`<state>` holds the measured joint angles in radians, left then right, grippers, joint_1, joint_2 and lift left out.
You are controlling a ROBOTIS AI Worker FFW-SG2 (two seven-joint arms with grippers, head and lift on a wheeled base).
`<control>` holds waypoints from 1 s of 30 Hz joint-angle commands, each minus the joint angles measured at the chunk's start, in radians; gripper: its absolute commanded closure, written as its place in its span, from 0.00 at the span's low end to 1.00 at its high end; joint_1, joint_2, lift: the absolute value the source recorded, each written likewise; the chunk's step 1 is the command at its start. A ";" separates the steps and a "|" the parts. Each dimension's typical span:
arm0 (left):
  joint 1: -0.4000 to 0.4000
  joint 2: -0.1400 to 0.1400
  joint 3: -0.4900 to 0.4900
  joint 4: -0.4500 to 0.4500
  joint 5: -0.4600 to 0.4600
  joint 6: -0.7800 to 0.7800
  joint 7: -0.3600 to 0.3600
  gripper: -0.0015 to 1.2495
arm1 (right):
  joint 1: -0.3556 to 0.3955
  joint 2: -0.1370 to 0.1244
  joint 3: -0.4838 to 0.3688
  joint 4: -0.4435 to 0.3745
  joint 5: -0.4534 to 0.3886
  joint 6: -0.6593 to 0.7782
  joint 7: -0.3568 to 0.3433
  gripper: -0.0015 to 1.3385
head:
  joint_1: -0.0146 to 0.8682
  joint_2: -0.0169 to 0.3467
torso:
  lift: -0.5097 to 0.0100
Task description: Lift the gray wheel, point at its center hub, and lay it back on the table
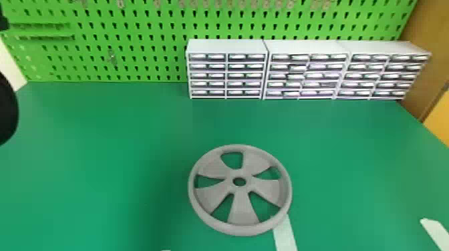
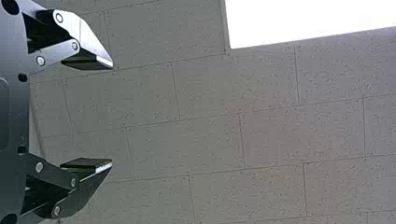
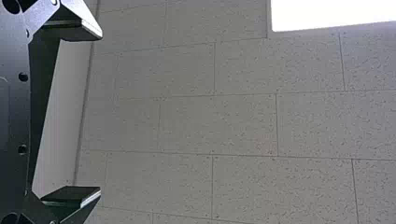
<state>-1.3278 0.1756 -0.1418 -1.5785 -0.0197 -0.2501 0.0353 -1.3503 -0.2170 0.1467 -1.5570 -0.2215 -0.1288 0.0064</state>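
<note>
- Wheel, gray and five-spoked, lies flat on the green surface, its center hub facing up.
- Pale strip meets the wheel's near rim.
- Left hand has its fingers spread apart, nothing between them.
- Right hand is also wide apart and empty.
- White drawer cabinets stand behind the wheel, before a green pegboard.

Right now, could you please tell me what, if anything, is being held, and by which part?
Nothing: the left end effector and right end effector are open and empty; the gray wheel lies on the table.
</note>
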 commanded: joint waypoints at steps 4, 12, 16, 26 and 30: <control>0.010 0.001 -0.001 0.000 0.000 0.000 0.000 0.40 | -0.004 -0.005 0.001 -0.002 -0.004 0.000 0.000 0.10 | 0.80 0.18 | 0.80; 0.021 0.004 0.002 0.000 -0.005 0.000 0.000 0.40 | 0.003 -0.010 0.021 0.000 -0.002 0.011 -0.010 0.10 | 0.80 0.18 | 0.80; 0.025 0.004 0.002 0.000 -0.008 0.000 0.002 0.40 | 0.008 -0.012 0.024 0.002 -0.001 0.011 -0.011 0.10 | 0.80 0.18 | 0.80; 0.059 0.005 0.008 0.000 -0.014 0.003 0.003 0.40 | 0.037 -0.022 0.010 0.002 -0.006 0.023 -0.011 0.10 | 0.80 0.18 | 0.80; 0.094 0.008 0.010 0.009 -0.019 0.008 0.009 0.40 | 0.068 -0.032 0.013 0.005 -0.007 0.046 -0.026 0.10 | 0.80 0.18 | 0.80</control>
<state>-1.2643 0.1811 -0.1337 -1.5771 -0.0346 -0.2447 0.0410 -1.3106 -0.2402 0.1576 -1.5553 -0.2283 -0.1004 -0.0106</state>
